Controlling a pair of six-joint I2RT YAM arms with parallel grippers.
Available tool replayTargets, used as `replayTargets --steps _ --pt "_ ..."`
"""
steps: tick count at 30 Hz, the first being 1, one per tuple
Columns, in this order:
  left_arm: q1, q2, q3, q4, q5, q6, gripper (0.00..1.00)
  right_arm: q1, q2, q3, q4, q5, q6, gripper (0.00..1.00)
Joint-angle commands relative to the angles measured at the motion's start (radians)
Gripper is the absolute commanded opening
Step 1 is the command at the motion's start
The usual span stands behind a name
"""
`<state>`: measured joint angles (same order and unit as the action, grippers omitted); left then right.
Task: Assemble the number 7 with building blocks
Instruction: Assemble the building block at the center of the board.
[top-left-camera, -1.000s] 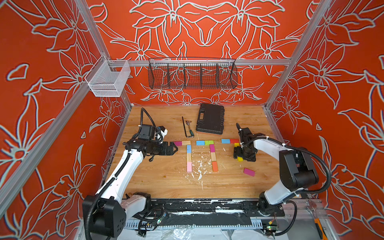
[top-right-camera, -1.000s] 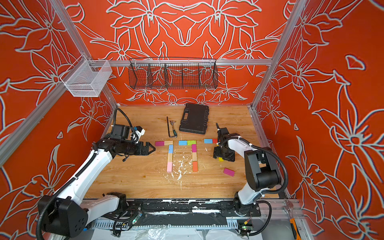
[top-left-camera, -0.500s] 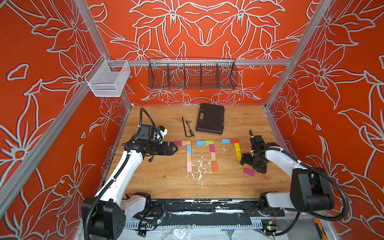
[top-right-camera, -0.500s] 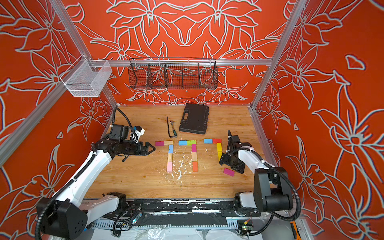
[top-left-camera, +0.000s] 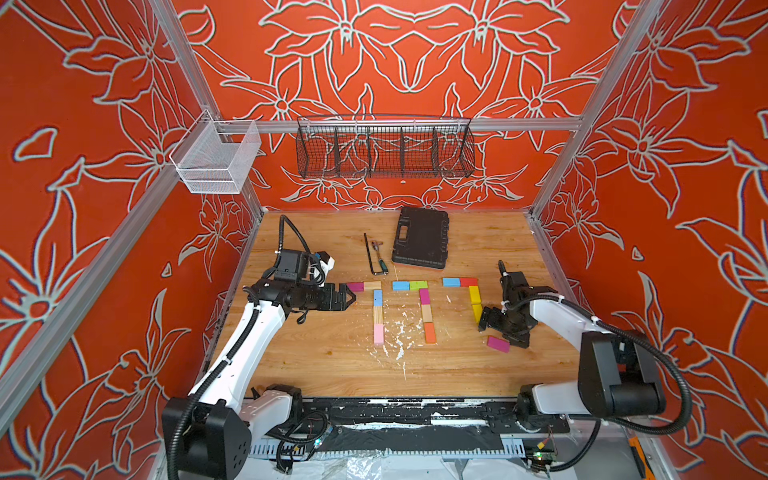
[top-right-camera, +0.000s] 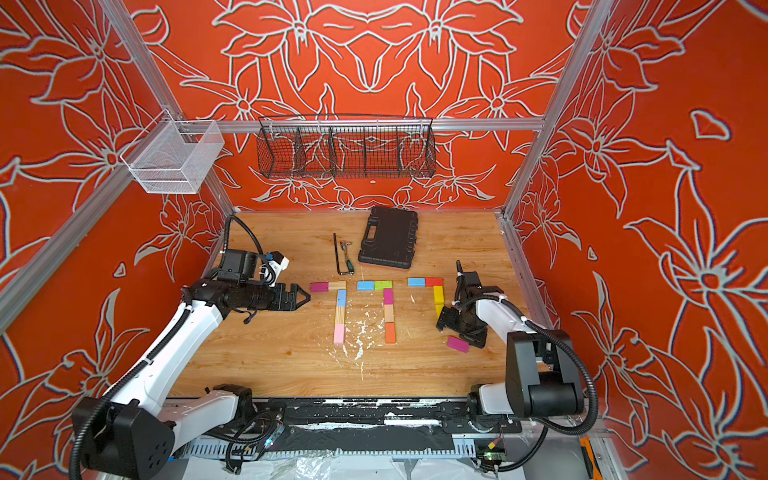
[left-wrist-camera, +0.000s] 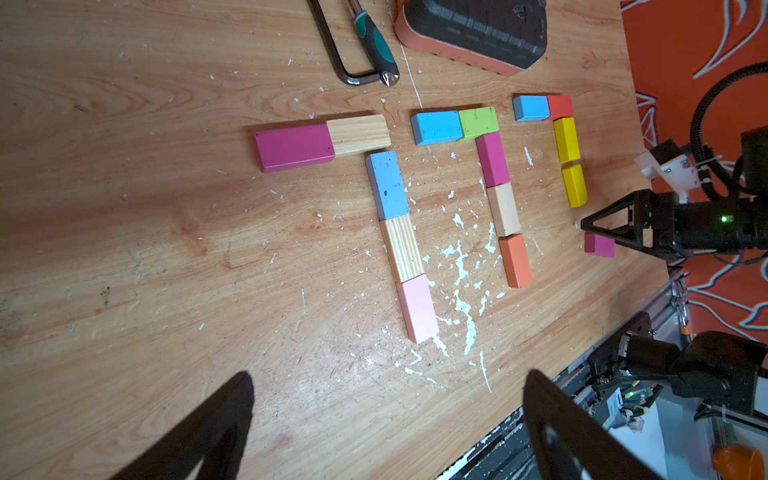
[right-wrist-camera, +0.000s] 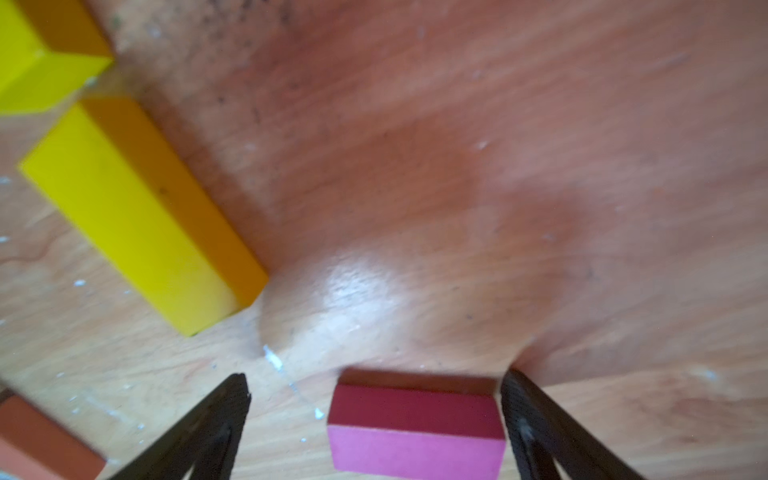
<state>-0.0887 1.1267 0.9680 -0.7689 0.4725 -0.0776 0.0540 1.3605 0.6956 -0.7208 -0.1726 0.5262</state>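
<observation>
Building blocks (left-wrist-camera: 386, 185) are spread across the wooden table (left-wrist-camera: 124, 249), and we count two finished sevens plus a third number 7 (top-left-camera: 474, 296) short of its tail: blue and red across the top, two yellow going down. We go to the right gripper (right-wrist-camera: 376, 378), and its jaws stand wide apart, tips down near the table, with the loose magenta block (right-wrist-camera: 415, 432) lying flat between them. It sits hard up by one finger (right-wrist-camera: 536, 419), touching or just shy of it, we cannot tell which. It is well clear of the opposite one, so nothing is pinched. Ahead of those jaws, off toward the far finger's side, lies the lower yellow block (right-wrist-camera: 137, 220), with bare wood between it and the magenta one. Over at the left gripper (left-wrist-camera: 386, 374), the jaws are spread wide too, with nothing between them as it hovers above the table. The nearest seven's pink block (left-wrist-camera: 417, 307) lies straight ahead of the gap. Beyond the figures we see the hex key (left-wrist-camera: 332, 50) and the black case (left-wrist-camera: 469, 29).
</observation>
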Motion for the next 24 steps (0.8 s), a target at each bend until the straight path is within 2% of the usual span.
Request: replayTargets --steps 1,8,11,14,19,24 --pt "0.007 -0.015 0.006 -0.011 0.008 0.018 0.98 0.021 -0.044 -0.073 -0.002 -0.144 0.068 0.97" --pt "0.007 -0.017 0.006 -0.012 0.006 0.018 0.98 0.088 -0.181 -0.132 -0.015 -0.225 0.161 0.97" --pt "0.007 -0.017 0.006 -0.012 0.005 0.018 0.98 0.089 -0.186 -0.106 -0.039 -0.166 0.123 0.97" --pt "0.008 -0.013 0.005 -0.010 0.006 0.017 0.98 0.112 -0.128 -0.044 -0.087 -0.076 0.065 0.97" --pt "0.007 -0.008 0.003 -0.010 0.005 0.016 0.98 0.190 0.006 0.014 -0.088 -0.014 0.002 0.86" --pt "0.007 -0.003 0.003 -0.010 0.003 0.016 0.98 0.248 0.087 0.018 -0.058 -0.018 -0.019 0.70"
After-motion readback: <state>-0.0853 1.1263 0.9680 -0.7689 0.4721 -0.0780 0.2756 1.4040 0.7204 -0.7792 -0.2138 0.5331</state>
